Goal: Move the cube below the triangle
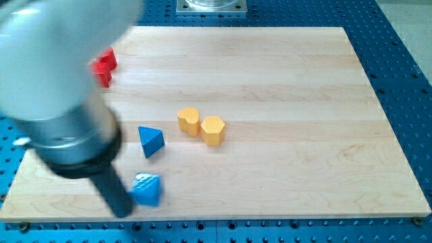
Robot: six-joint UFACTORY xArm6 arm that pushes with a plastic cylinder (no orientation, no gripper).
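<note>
Camera view: the dark rod's tip [123, 210] was recorded at the view's bottom left, touching or just beside the left face of the light-blue plastic cube [147, 190]. The cube lay below the dark-blue triangular block [150, 141] on the pale wooden counter [304, 169]. No gripper is fitted, so none was in view. Risk was judged: further pushing could slide the cube rightward past the triangle or twist it off-line. Two yellow blocks [201, 125] and a red block [104, 65] were noted well apart.

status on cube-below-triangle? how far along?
Looks mostly done: the blue cube already lies below the blue triangle, slightly toward the view's left. In hand: my tip sits at the cube's left side, apparently touching it. Left: at most a small nudge rightward.
</note>
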